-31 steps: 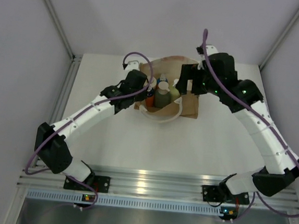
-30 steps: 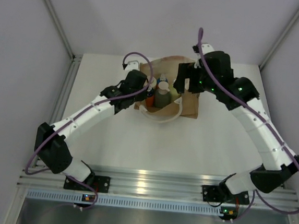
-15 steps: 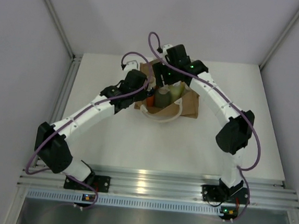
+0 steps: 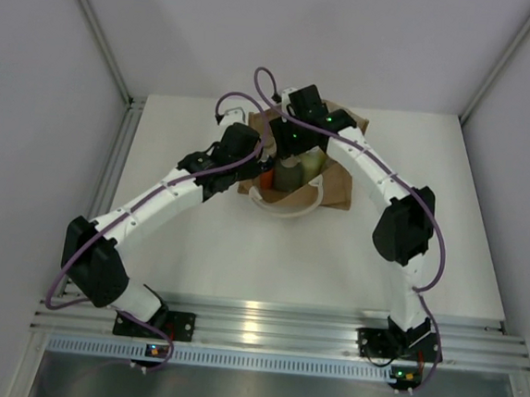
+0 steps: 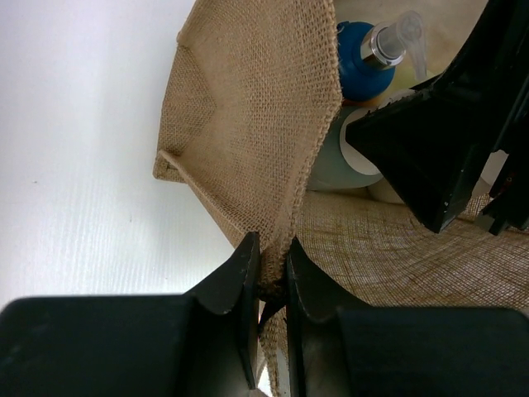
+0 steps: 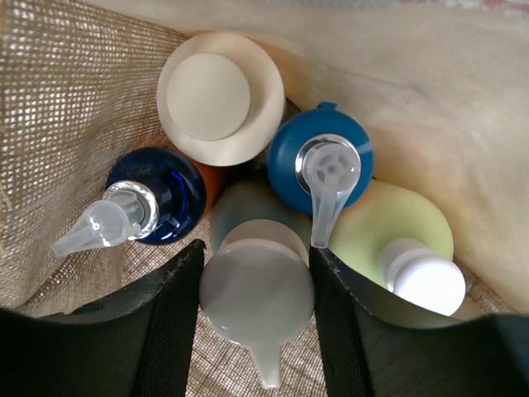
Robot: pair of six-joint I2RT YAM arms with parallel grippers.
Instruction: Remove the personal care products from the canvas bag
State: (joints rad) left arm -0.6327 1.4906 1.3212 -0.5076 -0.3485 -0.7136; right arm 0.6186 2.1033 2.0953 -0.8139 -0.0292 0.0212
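The canvas bag (image 4: 335, 191) stands at the back middle of the table. My left gripper (image 5: 273, 265) is shut on its woven rim (image 5: 248, 124), holding that side out. My right gripper (image 6: 258, 281) reaches down into the bag. Its fingers are at both sides of the pale cap of the grey-green bottle (image 6: 252, 302). Around it stand a cream-capped bottle (image 6: 219, 95), a blue-capped pump bottle (image 6: 318, 161), a dark-blue-capped pump bottle (image 6: 157, 194) and a yellow-green bottle (image 6: 388, 227). From above, the right gripper (image 4: 291, 150) hides some of the bottles.
A white looped handle (image 4: 288, 205) hangs over the bag's near side. The bag's inner walls (image 6: 50, 124) close in tightly round the bottles. Grey booth walls border the white table (image 4: 196, 248), and an aluminium rail (image 4: 254, 323) runs along its near edge.
My right arm swung left from the bag's right side to above it and went down inside. Its jaws closed in on the grey-green bottle's cap. The left arm held still.
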